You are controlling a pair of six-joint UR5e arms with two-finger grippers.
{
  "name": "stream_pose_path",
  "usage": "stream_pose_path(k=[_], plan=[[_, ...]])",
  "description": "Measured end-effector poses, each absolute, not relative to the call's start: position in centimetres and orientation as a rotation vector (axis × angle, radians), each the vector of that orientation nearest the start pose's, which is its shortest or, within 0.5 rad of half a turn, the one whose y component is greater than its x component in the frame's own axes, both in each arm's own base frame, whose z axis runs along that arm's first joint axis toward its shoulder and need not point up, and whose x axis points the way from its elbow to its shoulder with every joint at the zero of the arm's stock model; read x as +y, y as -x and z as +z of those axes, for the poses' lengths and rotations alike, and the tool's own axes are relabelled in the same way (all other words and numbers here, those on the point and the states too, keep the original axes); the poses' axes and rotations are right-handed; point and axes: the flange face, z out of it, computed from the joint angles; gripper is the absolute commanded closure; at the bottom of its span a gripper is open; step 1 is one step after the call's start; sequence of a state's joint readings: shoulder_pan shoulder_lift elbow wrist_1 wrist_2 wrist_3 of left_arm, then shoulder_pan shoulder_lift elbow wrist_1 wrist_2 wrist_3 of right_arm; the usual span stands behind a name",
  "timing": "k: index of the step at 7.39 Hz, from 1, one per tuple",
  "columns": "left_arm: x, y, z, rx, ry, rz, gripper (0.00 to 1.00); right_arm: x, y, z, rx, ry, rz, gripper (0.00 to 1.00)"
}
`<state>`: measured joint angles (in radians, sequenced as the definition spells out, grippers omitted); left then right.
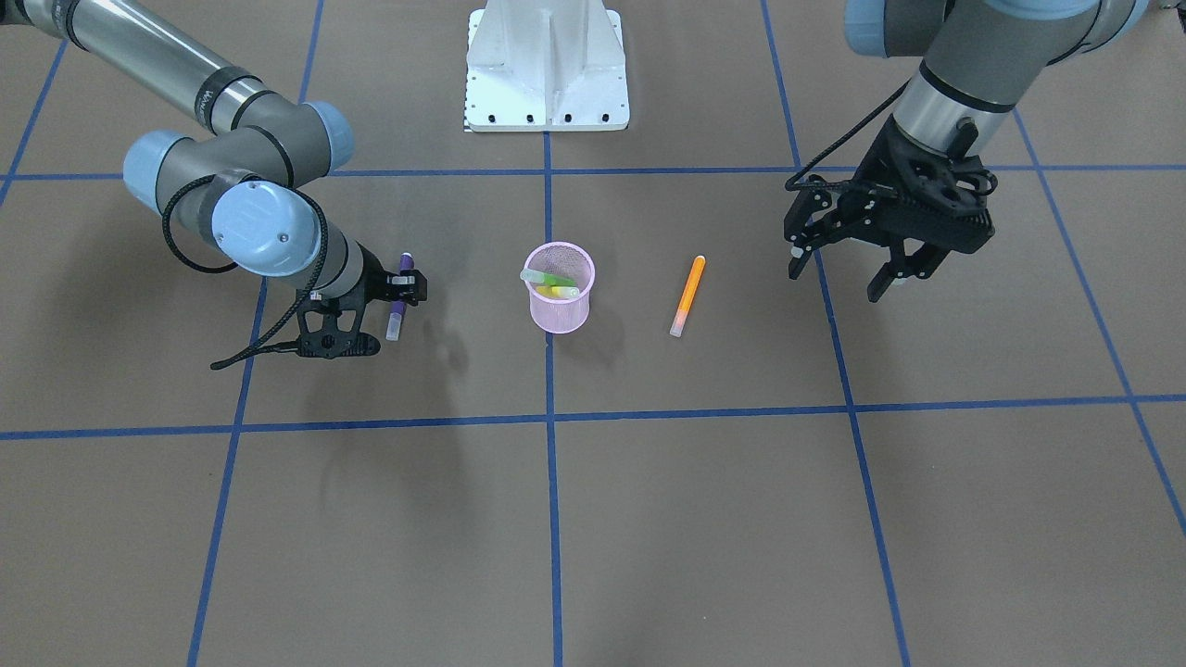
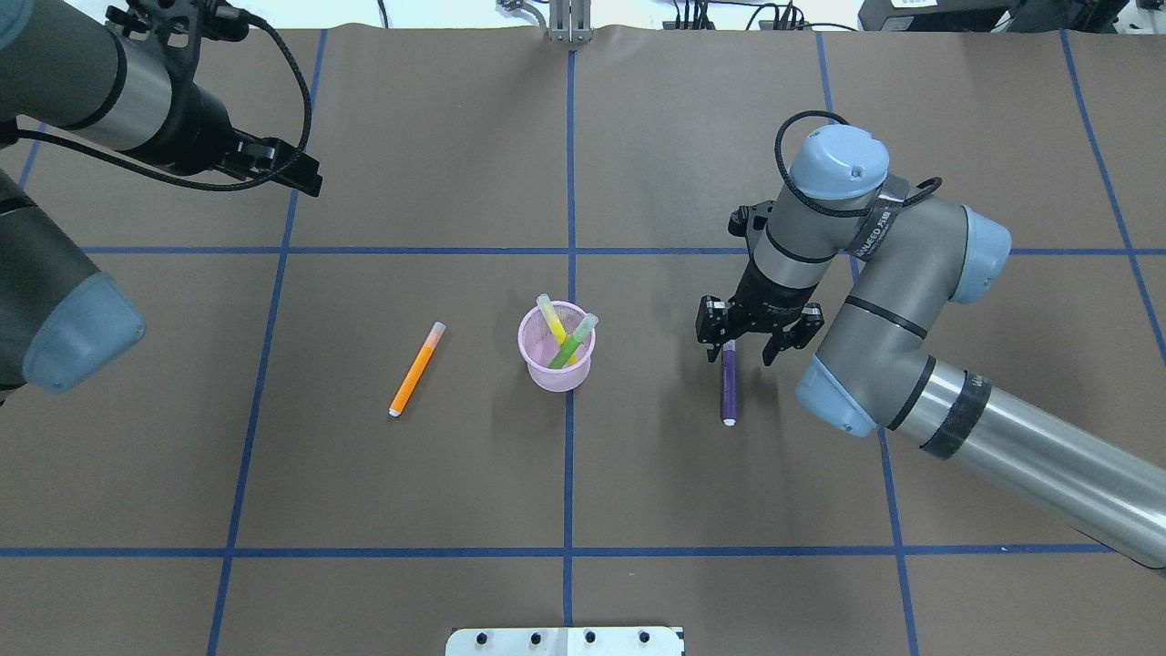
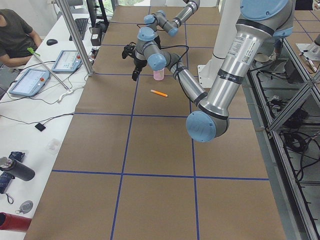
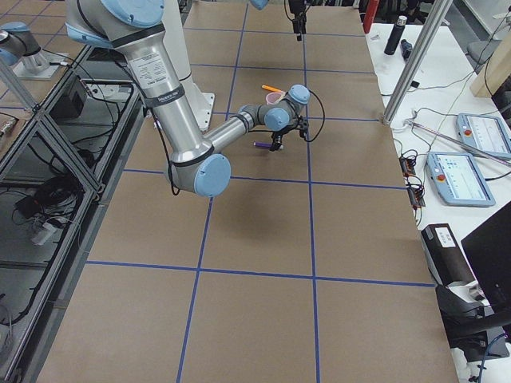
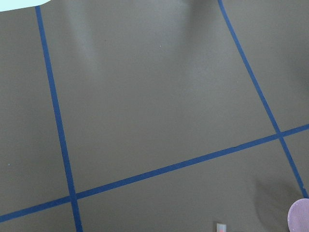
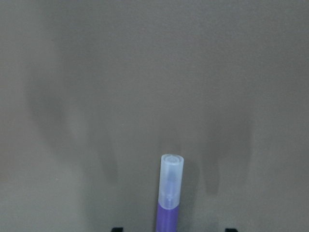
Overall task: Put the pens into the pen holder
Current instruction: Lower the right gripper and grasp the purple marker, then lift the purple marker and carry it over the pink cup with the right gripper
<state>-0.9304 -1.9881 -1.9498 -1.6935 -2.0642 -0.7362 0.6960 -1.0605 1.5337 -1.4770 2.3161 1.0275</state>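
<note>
The pink mesh pen holder [image 1: 560, 301] [image 2: 557, 357] stands upright at the table's middle and holds a green pen [image 2: 574, 343] and a yellow one [image 2: 550, 319]. The orange pen [image 1: 687, 296] [image 2: 416, 369] lies flat on the table to the holder's left in the overhead view. The purple pen [image 1: 398, 301] [image 2: 728, 383] [image 6: 170, 193] lies flat to the holder's right. My right gripper [image 2: 740, 357] [image 1: 382, 313] is low and open, its fingers astride the purple pen. My left gripper [image 1: 843, 278] is open and empty, held high, well away from the orange pen.
The white robot base [image 1: 547, 65] stands at the table's robot side. Blue tape lines cross the brown table [image 2: 638, 474]. The holder's rim shows at the corner of the left wrist view [image 5: 300, 217]. An operator [image 3: 15, 35] sits beyond the far table edge.
</note>
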Motion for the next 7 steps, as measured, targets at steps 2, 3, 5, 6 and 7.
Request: stream_pose_path(k=[2, 3, 5, 6, 7], plan=[[-51.3, -27.6, 24.4, 0.926, -0.404, 0.140, 0.12, -48.2, 48.8, 36.5, -0.853, 0.287, -0.073, 0.35], [-51.3, -27.6, 24.4, 0.926, -0.404, 0.140, 0.12, -48.0, 49.2, 36.6, -0.850, 0.291, -0.077, 0.46], [-51.3, -27.6, 24.4, 0.925, -0.404, 0.140, 0.12, -47.7, 49.6, 36.7, -0.847, 0.295, -0.082, 1.00], [-51.3, -27.5, 24.4, 0.925, -0.405, 0.140, 0.12, -47.6, 49.6, 36.7, -0.846, 0.296, -0.083, 1.00], [-51.3, -27.5, 24.3, 0.926, -0.406, 0.140, 0.12, -47.6, 49.6, 36.8, -0.845, 0.297, -0.083, 1.00]])
